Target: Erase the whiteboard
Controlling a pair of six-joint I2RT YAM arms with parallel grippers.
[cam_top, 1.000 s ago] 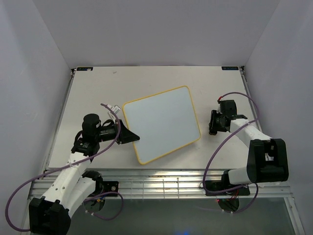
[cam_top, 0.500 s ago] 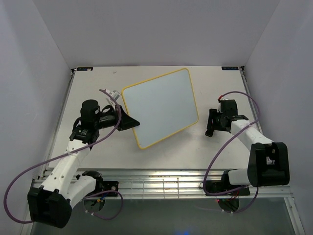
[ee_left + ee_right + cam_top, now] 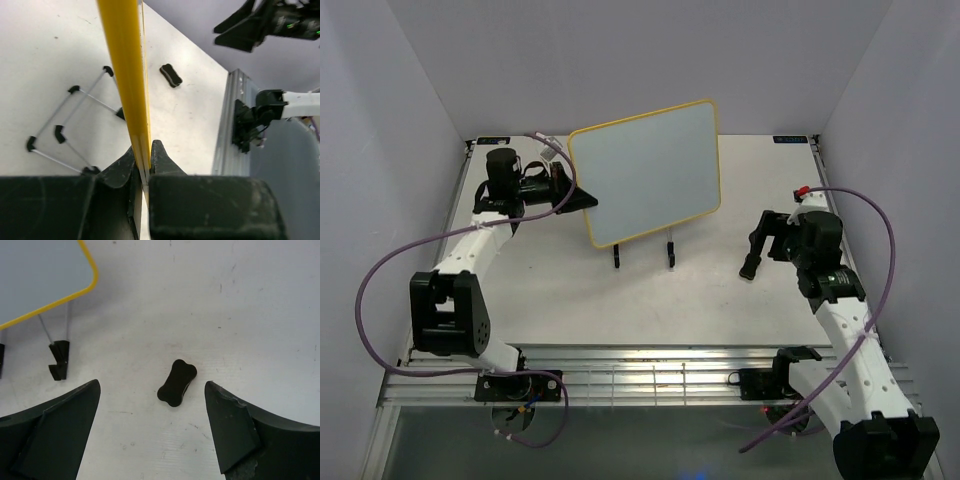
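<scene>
Left end effector (image 3: 143, 155) pinches the yellow frame of the whiteboard (image 3: 645, 172), holding it near upright over the worktop (image 3: 720, 290), face seemingly blank. Right end effector (image 3: 151, 390) gapes over the black eraser (image 3: 177, 382); if marks remain, descend straight and pinch its narrow waist

Nothing could be read — the whiteboard (image 3: 645, 175) showed a blank face, and two small labels (image 3: 492, 141) at the tabletop (image 3: 620, 300) far edge were too tiny.
</scene>
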